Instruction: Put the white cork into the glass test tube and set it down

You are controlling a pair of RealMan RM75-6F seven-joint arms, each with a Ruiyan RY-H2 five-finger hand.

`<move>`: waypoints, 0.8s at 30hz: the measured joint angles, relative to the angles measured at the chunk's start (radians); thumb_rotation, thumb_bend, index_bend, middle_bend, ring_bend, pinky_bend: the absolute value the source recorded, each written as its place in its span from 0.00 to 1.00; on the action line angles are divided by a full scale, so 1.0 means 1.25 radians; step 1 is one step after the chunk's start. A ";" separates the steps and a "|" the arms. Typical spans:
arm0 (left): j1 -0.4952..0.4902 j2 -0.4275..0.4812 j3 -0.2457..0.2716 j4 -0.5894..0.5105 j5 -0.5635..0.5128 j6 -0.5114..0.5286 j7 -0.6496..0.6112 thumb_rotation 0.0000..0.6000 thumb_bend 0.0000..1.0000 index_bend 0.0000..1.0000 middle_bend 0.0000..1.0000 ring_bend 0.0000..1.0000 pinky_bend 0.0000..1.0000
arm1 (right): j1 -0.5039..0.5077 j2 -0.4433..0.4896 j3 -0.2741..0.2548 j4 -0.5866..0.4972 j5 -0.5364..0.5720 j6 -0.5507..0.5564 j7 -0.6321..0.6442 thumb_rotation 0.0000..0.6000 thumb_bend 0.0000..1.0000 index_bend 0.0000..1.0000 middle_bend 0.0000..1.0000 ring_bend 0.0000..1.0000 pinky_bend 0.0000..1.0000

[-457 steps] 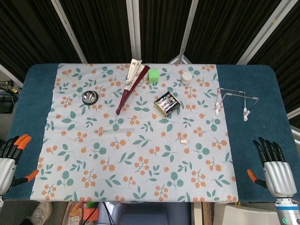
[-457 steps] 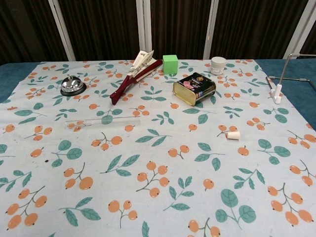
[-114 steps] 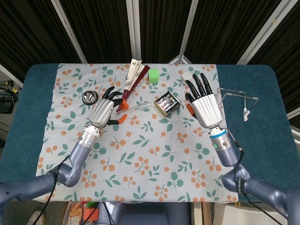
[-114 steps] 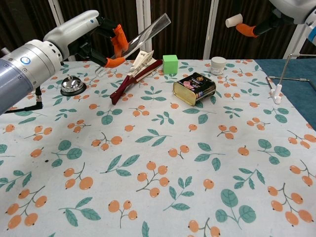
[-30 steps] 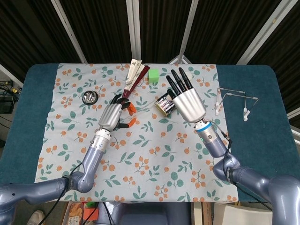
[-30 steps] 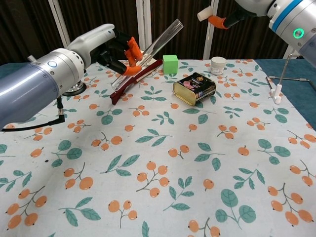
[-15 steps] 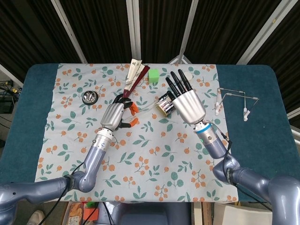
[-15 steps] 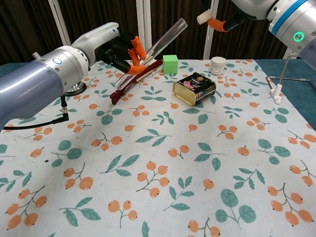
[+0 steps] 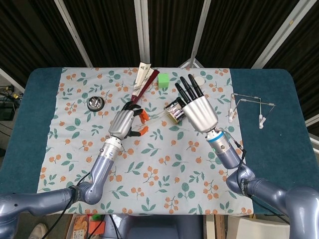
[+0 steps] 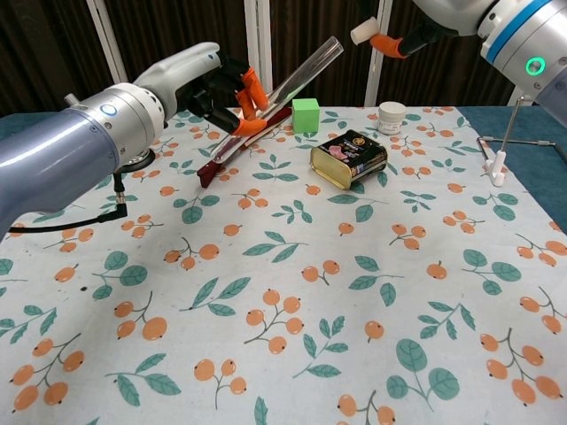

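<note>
Head view: left hand (image 9: 122,122) raised over the tabletop (image 9: 30,124), fingers curled around the lower part of the glass test tube (image 9: 155,116). Tube's long axis runs out toward the right hand (image 9: 199,112), open mouth on that side, close by the meat tin (image 9: 175,109). Right hand seen from the back, fingers spread and pointing away from the camera; white cork hidden beneath it here. Call bell (image 9: 95,103), folded fan (image 9: 140,90), green cube (image 9: 163,80) and wire stand (image 9: 247,107) lie untouched.

Chest view: left hand (image 10: 221,93) pinches the tube (image 10: 292,77) near its closed end; tube tilted, mouth up and to the right. White cork (image 10: 361,32) held between the orange-tipped thumb and a black finger of the right hand, in the air, just beyond the mouth and slightly above it. Cork and mouth near but apart; not yet seated. Judgement: closing that gap along the tube's axis is the next move.
</note>
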 measured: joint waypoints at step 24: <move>-0.005 0.002 -0.001 -0.008 -0.010 0.000 0.005 1.00 0.58 0.62 0.67 0.21 0.08 | 0.000 -0.004 -0.008 -0.003 -0.004 -0.001 0.007 1.00 0.43 0.66 0.23 0.00 0.00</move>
